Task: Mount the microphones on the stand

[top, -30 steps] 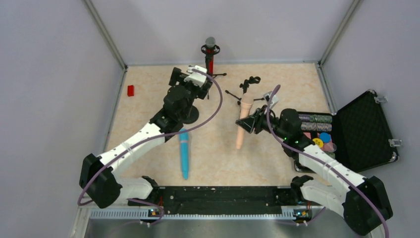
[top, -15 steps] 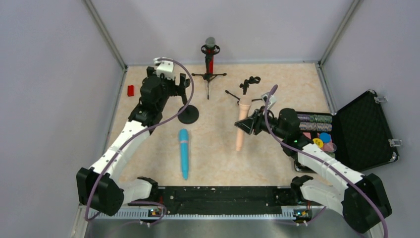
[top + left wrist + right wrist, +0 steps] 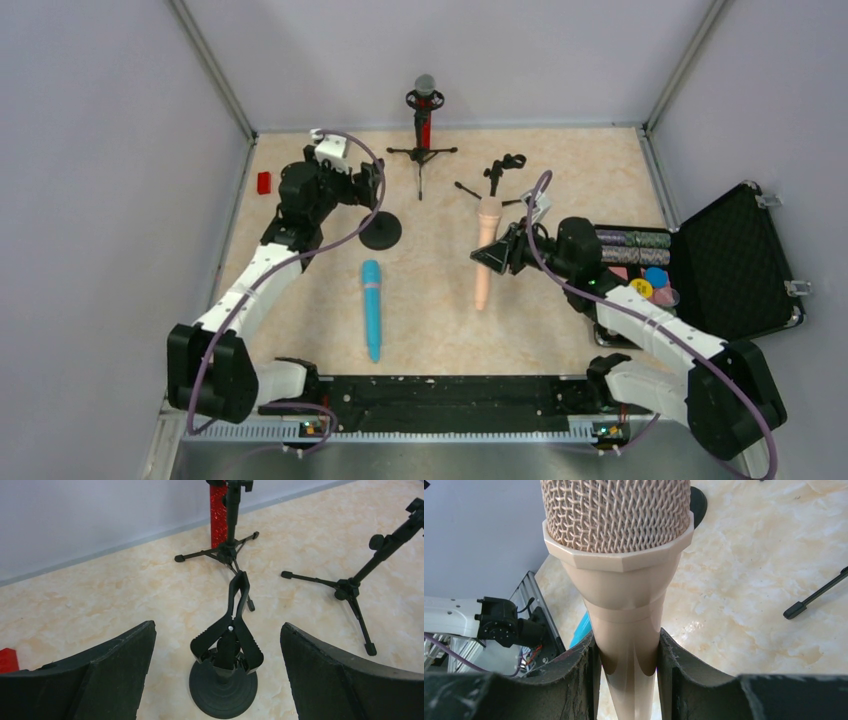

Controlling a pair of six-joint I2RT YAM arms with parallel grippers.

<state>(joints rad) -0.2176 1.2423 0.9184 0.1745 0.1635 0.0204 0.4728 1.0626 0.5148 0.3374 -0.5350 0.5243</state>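
The glittery red microphone [image 3: 425, 120] stands clipped in the back tripod stand [image 3: 421, 157]. On the floor lies the light-blue microphone [image 3: 372, 308]. My right gripper [image 3: 497, 255] is shut on the peach-beige microphone [image 3: 484, 255], pinching its handle [image 3: 626, 630] just below the mesh head, lifted and tilted. A second tripod stand [image 3: 497, 175] is just beyond it with nothing in its clip. My left gripper [image 3: 372, 185] hangs open and empty, a little behind and left of the round-base stand [image 3: 380, 230]. That stand's spring clip [image 3: 227, 640] shows between the wide fingers [image 3: 115, 670].
An open black case [image 3: 740, 260] with poker chips [image 3: 640, 265] sits at the right edge, close to my right arm. A small red block [image 3: 264, 182] lies by the left wall. Grey walls enclose the floor on three sides.
My left arm has moved to the left and down, toward the round-base stand, still open. My right gripper has shifted slightly left with the peach-beige microphone.
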